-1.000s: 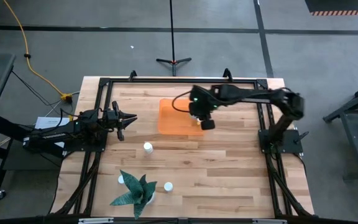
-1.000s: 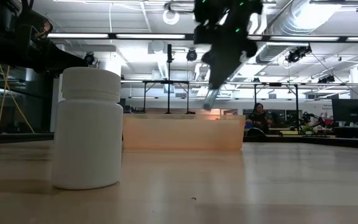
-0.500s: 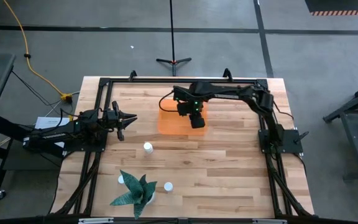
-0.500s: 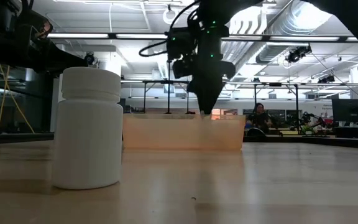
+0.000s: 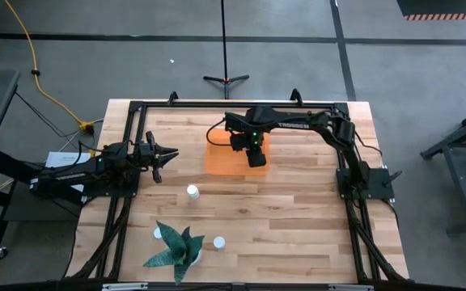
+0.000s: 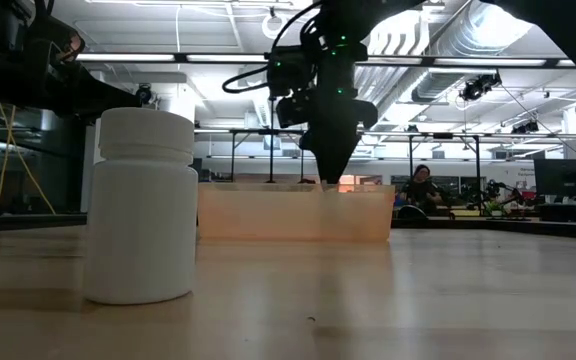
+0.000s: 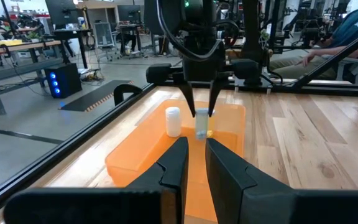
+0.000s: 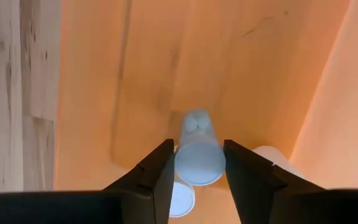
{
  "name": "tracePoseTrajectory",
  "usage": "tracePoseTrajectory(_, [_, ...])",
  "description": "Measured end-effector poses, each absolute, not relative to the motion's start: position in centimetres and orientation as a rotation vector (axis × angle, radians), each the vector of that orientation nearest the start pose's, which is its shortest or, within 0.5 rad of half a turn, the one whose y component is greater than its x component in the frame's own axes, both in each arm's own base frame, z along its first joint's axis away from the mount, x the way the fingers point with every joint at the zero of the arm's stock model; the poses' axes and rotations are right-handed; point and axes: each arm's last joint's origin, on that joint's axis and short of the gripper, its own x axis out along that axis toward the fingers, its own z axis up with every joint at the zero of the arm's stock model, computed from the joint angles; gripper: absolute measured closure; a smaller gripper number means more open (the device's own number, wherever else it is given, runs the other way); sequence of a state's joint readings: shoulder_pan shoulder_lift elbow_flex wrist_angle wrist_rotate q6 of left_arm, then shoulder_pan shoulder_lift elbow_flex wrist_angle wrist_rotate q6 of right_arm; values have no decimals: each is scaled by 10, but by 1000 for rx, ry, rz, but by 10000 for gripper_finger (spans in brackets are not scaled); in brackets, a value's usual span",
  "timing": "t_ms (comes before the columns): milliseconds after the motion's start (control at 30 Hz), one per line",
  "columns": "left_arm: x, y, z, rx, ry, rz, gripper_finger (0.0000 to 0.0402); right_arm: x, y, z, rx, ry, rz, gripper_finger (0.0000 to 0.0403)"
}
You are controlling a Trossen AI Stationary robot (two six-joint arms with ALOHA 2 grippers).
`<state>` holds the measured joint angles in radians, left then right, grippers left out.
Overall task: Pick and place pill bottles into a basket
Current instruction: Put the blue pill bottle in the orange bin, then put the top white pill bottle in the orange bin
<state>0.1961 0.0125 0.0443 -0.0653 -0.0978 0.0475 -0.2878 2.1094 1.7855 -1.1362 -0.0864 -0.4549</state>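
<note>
You see a potted green plant (image 5: 176, 246) well apart from the right gripper (image 5: 253, 153), a yellow cable (image 5: 39, 77) and a black tripod stand (image 5: 225, 78) on the floor beyond it.

the translucent orange basket (image 5: 226, 153) is sitting at the far middle of the wooden table, shallow and rectangular. two small white pill bottles are standing upright inside it. another bottle (image 8: 199, 152) is hanging between dark fingers just above the basket's floor. three more white bottles are standing on the table nearer the front: one (image 5: 192, 191) in the open, two (image 5: 218, 242) (image 5: 158, 234) beside the plant.
</note>
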Motion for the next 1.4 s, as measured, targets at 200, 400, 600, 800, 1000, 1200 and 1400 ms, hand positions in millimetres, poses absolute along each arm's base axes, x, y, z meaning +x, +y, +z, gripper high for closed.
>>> tracePoseTrajectory(200, [93,21,171,46,40,293,309,402,-116,213,-104,1423,160,235])
tracePoseTrajectory(400, [93,21,171,45,40,293,309,402,-121,226,-121,1422,128,216])
tracePoseTrajectory(600, [93,21,171,45,42,288,309,379,-135,278,104,1188,271,229])
tracePoseTrajectory(800, [93,21,171,45,42,288,309,330,-122,303,5,983,133,272])
tracePoseTrajectory(1000, [93,21,171,45,42,288,309,262,-92,291,-18,702,24,318])
tracePoseTrajectory(1200, [93,21,171,45,42,288,309,206,-67,263,-26,405,-41,352])
tracePoseTrajectory(1400, [93,21,171,45,42,288,309,161,-48,247,17,221,-57,375])
